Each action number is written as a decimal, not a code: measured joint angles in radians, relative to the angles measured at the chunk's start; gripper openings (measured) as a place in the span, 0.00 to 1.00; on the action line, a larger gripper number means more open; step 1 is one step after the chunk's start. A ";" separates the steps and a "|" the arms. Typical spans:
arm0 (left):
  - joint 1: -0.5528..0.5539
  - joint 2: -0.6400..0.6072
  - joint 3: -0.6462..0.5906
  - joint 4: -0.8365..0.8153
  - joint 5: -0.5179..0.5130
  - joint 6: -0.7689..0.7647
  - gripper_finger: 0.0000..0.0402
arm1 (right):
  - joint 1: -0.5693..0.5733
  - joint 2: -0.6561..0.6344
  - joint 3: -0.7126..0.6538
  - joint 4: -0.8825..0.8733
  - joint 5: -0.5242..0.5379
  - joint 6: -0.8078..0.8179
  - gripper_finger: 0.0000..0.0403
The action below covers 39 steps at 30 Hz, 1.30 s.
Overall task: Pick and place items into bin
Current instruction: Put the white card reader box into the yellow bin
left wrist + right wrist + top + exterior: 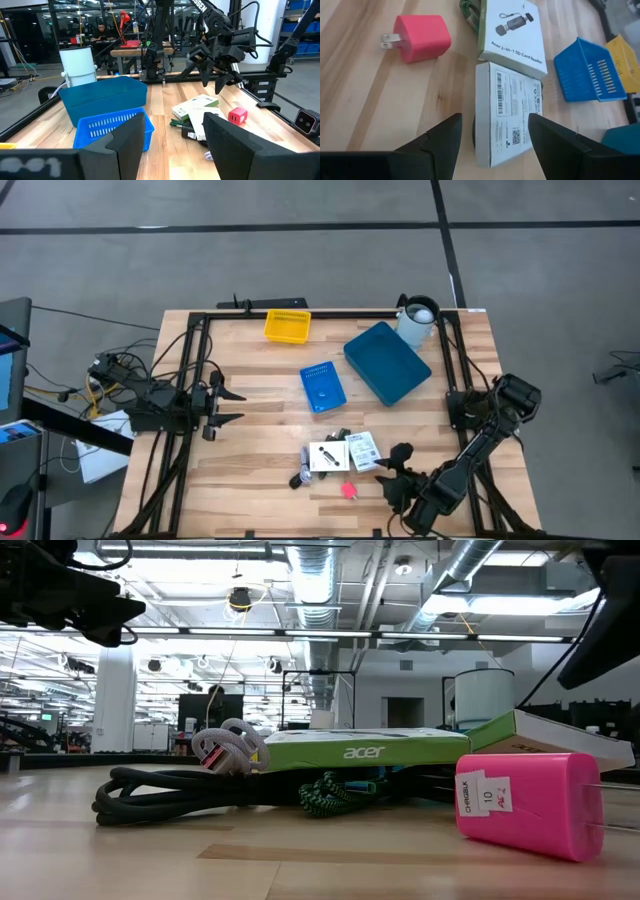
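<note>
The items lie in a loose group near the table's near edge. They are a white Acer card-reader box (512, 35), a white labelled box (507, 115), a pink plug charger (422, 31) and dark cables (300, 477). My right gripper (493, 120) is open and hovers over the labelled box, touching nothing. In the high view it (400, 463) stands just right of the group. My left gripper (225, 405) waits open at the table's left side. It faces the blue slotted basket (112, 130).
A teal bin (387, 362) sits toward the far right, with a white cup (418, 320) behind it. The blue basket (322, 387) is at mid-table and a yellow basket (287, 326) is at the far edge. Bare wood lies between my left gripper and the items.
</note>
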 joint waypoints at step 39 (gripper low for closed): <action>0.000 0.000 0.000 0.000 0.000 0.000 0.48 | -0.126 0.000 -0.001 -0.006 -0.209 -0.037 0.56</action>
